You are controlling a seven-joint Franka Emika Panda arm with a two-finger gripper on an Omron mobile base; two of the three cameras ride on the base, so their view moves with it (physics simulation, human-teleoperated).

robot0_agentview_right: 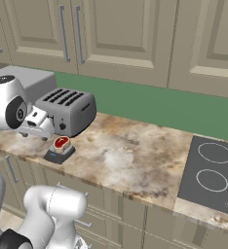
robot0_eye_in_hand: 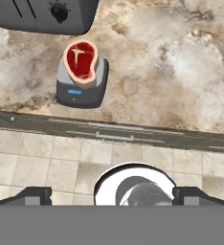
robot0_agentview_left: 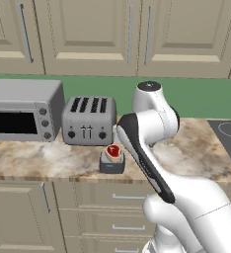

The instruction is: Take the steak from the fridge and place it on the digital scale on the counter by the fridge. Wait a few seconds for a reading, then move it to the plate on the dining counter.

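The steak (robot0_agentview_left: pixel 113 150) (robot0_agentview_right: pixel 61 142) (robot0_eye_in_hand: pixel 81 58), red with a pale fat rim, lies on top of the small dark digital scale (robot0_agentview_left: pixel 111 165) (robot0_agentview_right: pixel 55 155) (robot0_eye_in_hand: pixel 80 93). The scale stands on the marbled counter (robot0_agentview_left: pixel 48 158) (robot0_agentview_right: pixel 130 155) (robot0_eye_in_hand: pixel 181 62), close to its front edge and just in front of the toaster. My gripper (robot0_eye_in_hand: pixel 112 194) hangs above and in front of the counter edge, well clear of the steak. It is open and holds nothing, its two dark fingertips (robot0_eye_in_hand: pixel 32 195) wide apart. The fridge, the plate and the dining counter are out of view.
A silver four-slot toaster (robot0_agentview_left: pixel 89 120) (robot0_agentview_right: pixel 69 109) stands right behind the scale, with a toaster oven (robot0_agentview_left: pixel 23 109) to its left. A black cooktop (robot0_agentview_left: pixel 228 136) (robot0_agentview_right: pixel 211 170) is set into the counter at the right. Cream wall cabinets hang above, and tiled floor (robot0_eye_in_hand: pixel 37 162) lies below the hand.
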